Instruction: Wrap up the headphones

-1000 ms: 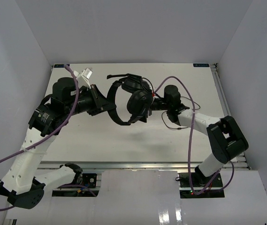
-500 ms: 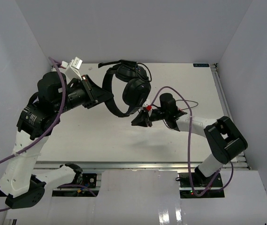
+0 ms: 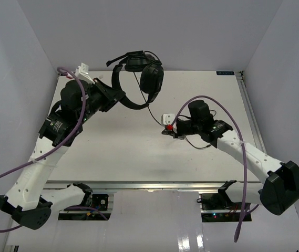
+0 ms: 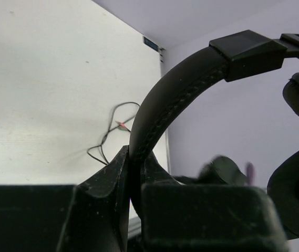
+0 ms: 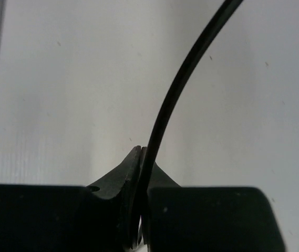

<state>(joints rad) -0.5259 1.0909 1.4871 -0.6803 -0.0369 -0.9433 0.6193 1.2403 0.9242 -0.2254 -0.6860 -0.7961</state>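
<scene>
White tabletop [image 3: 133, 155] below: left gripper [image 3: 116, 96] clamps the stiff headband [image 4: 165, 107] of the light headphones [image 3: 152, 80], a sound hold; right gripper [image 3: 166, 131] pinches their thin, limp cord [image 5: 181, 89] (likely to slip).

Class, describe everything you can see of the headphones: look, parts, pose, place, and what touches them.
The headphones are matt black over-ears with a padded, stitched headband, two round cushioned earcups and a thin black cord. They are held in the air above the far side of the table. The left gripper is shut on the headband. The right gripper, lower and nearer, is shut on the cord, which runs down to it from the earcups. More cord seems to lie looped on the table.
</scene>
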